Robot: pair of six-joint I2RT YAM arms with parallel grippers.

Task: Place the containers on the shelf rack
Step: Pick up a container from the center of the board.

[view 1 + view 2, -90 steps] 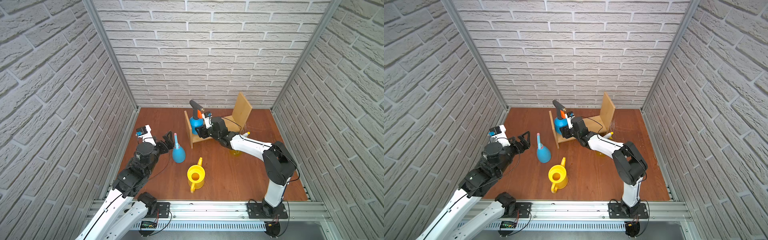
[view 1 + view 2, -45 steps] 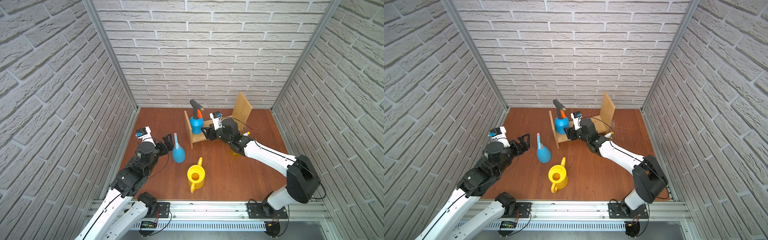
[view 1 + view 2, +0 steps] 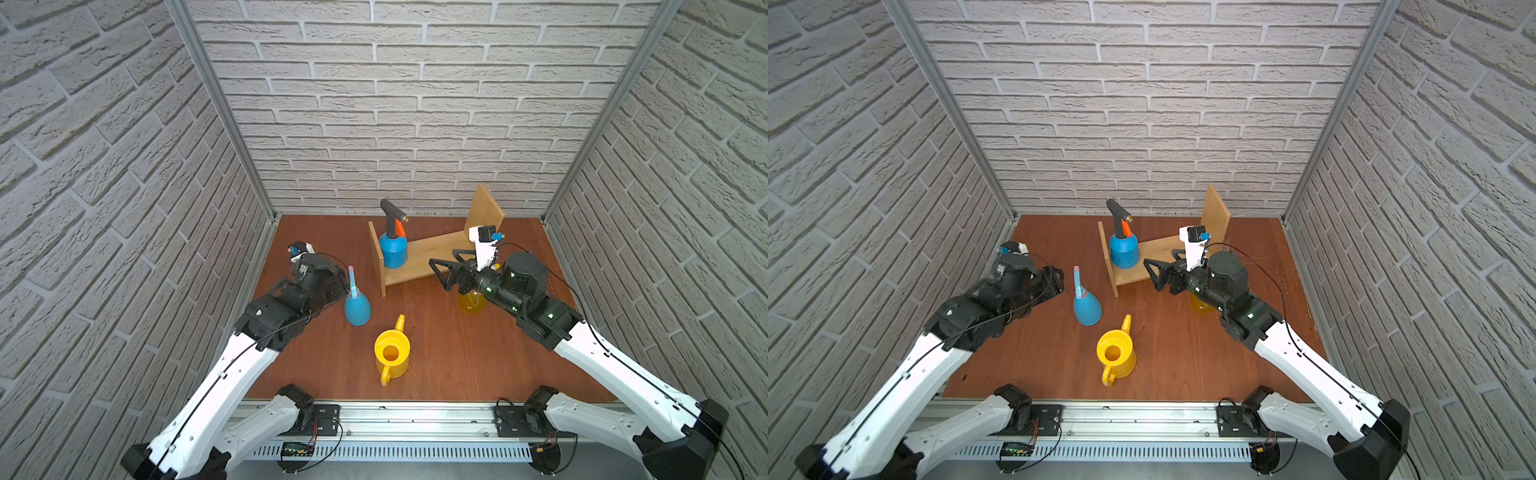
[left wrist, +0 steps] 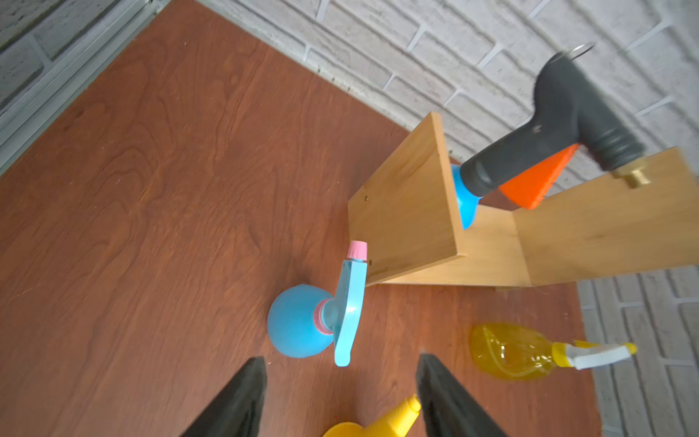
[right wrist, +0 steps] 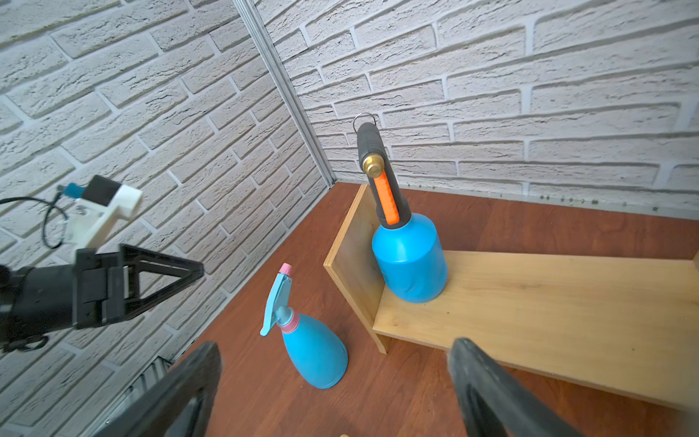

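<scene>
Let go of blue pump sprayer (image 3: 392,249); drew right gripper (image 3: 442,257) back from shelf rack (image 3: 417,261); narrowed left gripper (image 3: 1058,281).

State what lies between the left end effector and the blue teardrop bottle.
Only bare tabletop separates left end effector from teardrop bottle, in a top view.

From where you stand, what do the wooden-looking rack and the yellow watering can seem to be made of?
Shelf rack: light wood by the look, matte; grain lines run along its board. Yellow watering can: probably plastic, smooth with a slight sheen, one even moulded colour.
</scene>
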